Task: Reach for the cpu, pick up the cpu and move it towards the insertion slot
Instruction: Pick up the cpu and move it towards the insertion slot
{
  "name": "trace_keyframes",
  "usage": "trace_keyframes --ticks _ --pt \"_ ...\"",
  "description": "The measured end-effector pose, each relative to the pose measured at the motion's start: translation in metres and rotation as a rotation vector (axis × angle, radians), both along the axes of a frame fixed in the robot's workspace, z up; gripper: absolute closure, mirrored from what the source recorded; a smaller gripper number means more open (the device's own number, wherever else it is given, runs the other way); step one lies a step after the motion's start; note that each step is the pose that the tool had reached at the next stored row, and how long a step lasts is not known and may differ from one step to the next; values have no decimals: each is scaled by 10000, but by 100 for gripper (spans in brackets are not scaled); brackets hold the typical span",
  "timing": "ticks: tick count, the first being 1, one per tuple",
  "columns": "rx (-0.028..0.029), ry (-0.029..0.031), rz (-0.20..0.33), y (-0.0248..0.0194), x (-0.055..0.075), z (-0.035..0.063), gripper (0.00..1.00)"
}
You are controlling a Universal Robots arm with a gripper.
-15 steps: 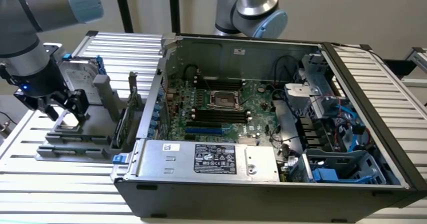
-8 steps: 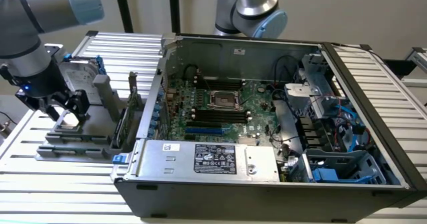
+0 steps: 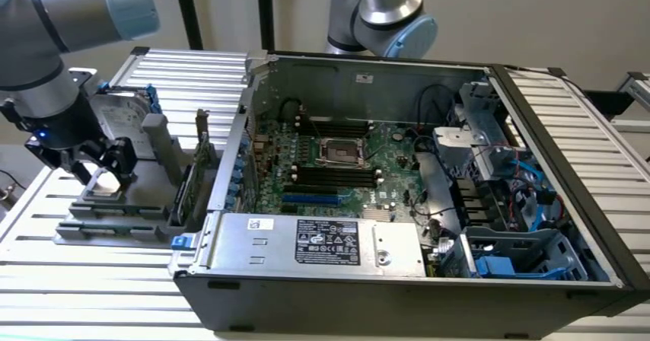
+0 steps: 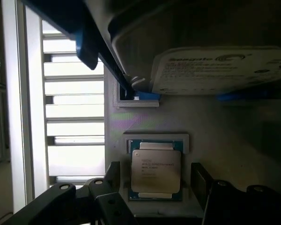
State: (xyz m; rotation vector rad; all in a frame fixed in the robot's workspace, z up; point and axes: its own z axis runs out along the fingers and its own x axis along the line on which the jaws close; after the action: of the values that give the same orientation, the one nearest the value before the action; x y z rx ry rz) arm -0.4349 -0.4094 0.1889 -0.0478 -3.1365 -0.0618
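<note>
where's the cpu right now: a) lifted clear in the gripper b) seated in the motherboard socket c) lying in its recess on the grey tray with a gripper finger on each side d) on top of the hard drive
c: in the wrist view the cpu lies flat in its pale-rimmed recess on the grey tray, and the gripper is open around it, with a gap showing at both sides.

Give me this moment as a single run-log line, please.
phase: reach | hand: open, straddling cpu | cpu: flat in grey holder outside case | insertion slot: inside case, apart from hand
</note>
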Motion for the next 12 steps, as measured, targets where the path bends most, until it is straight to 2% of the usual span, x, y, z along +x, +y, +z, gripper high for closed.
trace_keyframes --ticks 10,12 --pt "2 105 -1 17 1 -31 29" --pt "2 111 -1 19 2 -30 29"
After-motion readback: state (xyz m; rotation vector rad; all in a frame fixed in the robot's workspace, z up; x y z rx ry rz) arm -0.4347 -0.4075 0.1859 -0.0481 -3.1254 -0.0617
